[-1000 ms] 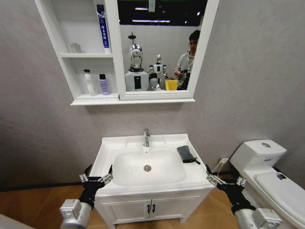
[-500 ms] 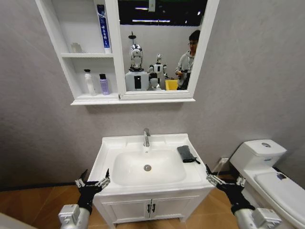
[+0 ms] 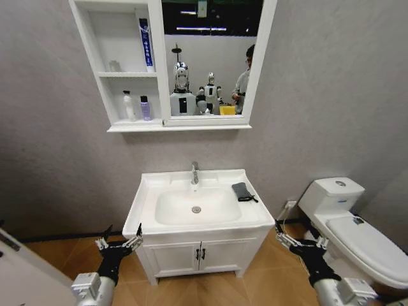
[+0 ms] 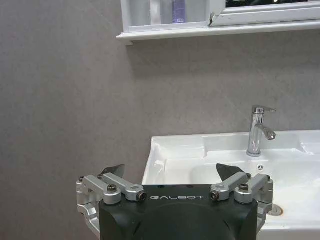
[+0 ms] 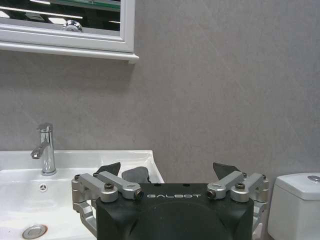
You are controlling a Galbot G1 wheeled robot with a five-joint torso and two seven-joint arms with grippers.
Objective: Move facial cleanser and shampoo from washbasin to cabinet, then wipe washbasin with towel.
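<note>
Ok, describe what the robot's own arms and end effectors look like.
Both match: the left end effector and right end effector have black bodies, silver bolted metal linkages and dark pointed fingertips. White GALBOT lettering marks each body. The forearms are silver-grey.

robot backed off, washbasin [image 3: 143,210] farther, left pincer [image 3: 118,239] beside it

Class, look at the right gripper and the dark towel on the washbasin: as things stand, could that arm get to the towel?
Probably yes. The towel lies uncovered on the washbasin rim, on the right gripper side; nothing stands between them. The gripper, fingers open, hangs higher, to the right of the basin.
</note>
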